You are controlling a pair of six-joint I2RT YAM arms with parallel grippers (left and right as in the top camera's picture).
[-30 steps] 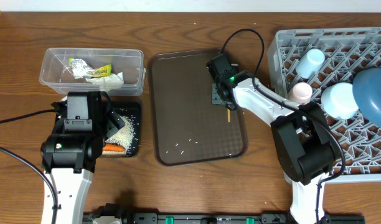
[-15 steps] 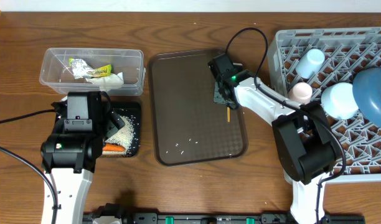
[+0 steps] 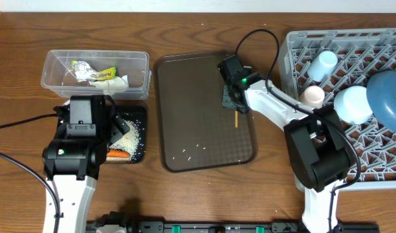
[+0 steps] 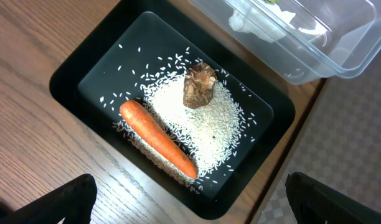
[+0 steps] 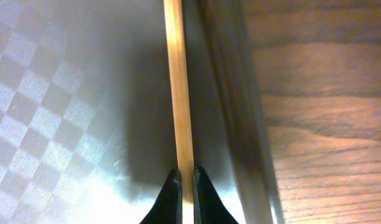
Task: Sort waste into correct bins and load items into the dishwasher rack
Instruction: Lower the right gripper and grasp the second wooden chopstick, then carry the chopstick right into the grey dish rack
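Grip status: the right end effector [image 5: 185, 180] is clamping its fingers together on the wooden chopsticks [image 5: 178, 93]. It is taking hold near the middle of the shaft. The right wrist view is showing only one stick width, so whether one or both sticks are being held cannot be told.

Location: the wooden chopsticks are lying along the right edge of the brown serving tray [image 3: 198, 116], a small gap away from its raised rim, with the free end pointing toward the front edge of the tabletop [image 3: 204, 194]. The dishwasher rack [image 3: 288, 65] is sitting at the right edge of the tabletop, apart from the brown serving tray.

Handling judgement: the wooden chopsticks are looking light, stiff and thin, with a smooth finish that is likely to slip or pivot between narrow fingertips. A hold near the middle of the shaft is likely to be reducing swing during the lift. The rim beside the shaft is limiting finger clearance on that side.

Left side: the left end effector [image 4: 190, 211] is hanging with its fingers wide apart, holding nothing, above the black tray [image 4: 60, 87], which is containing the carrot [image 4: 156, 138], the rice grains [image 4: 209, 124] and the brown food lump [image 4: 198, 86].
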